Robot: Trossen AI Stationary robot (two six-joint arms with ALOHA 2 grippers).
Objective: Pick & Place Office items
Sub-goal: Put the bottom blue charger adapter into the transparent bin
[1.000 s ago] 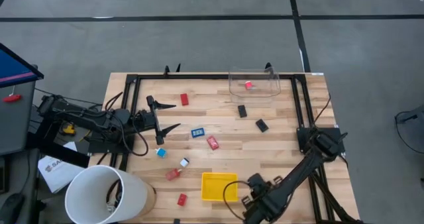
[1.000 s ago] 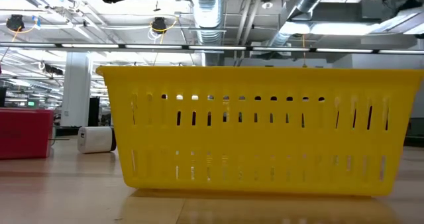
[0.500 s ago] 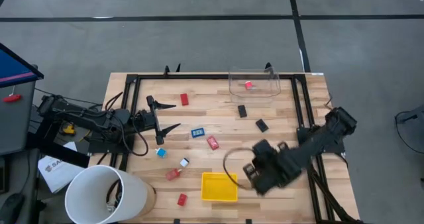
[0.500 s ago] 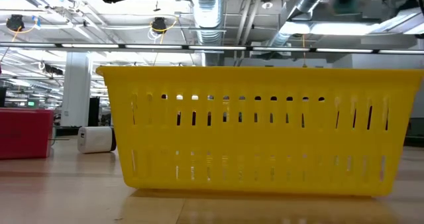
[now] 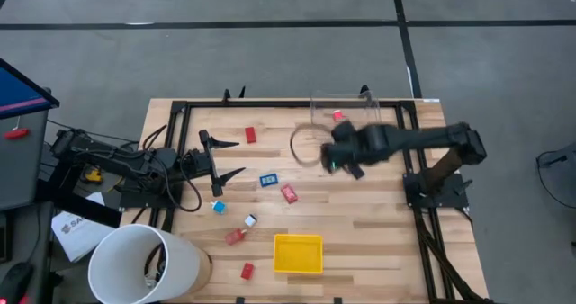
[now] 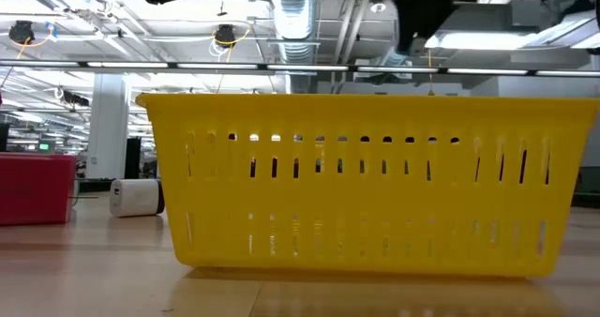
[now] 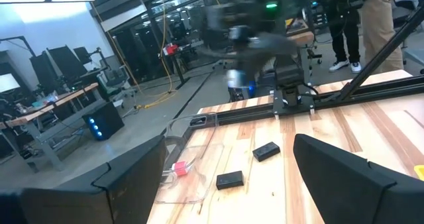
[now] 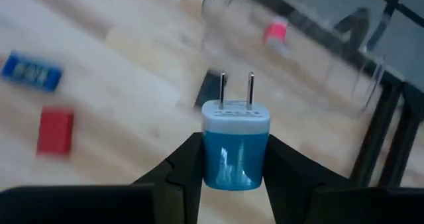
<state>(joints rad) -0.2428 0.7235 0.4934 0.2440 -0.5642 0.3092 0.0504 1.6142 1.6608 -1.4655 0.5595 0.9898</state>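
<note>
One blue plug adapter (image 8: 235,151) with a white face and two metal prongs, pinched between the fingers of the right gripper (image 8: 233,168), prongs pointing away from the wrist. Right gripper (image 5: 340,153) hangs over the far middle of the table (image 5: 387,214), jaws narrow and clamped on the adapter. Clear plastic box (image 5: 346,115): just past the jaws, one small red piece (image 5: 337,116) inside it. Black piece (image 8: 211,89): on the wood ahead of the prongs, short of the box. Blue-and-white label piece (image 5: 268,180) and red block (image 5: 289,193): on the table off to one side of the jaws. Yellow tray (image 5: 298,254): near edge of the table, well apart from the right gripper. Left gripper (image 5: 227,158): at the table's left side, jaws spread wide, nothing between them.
</note>
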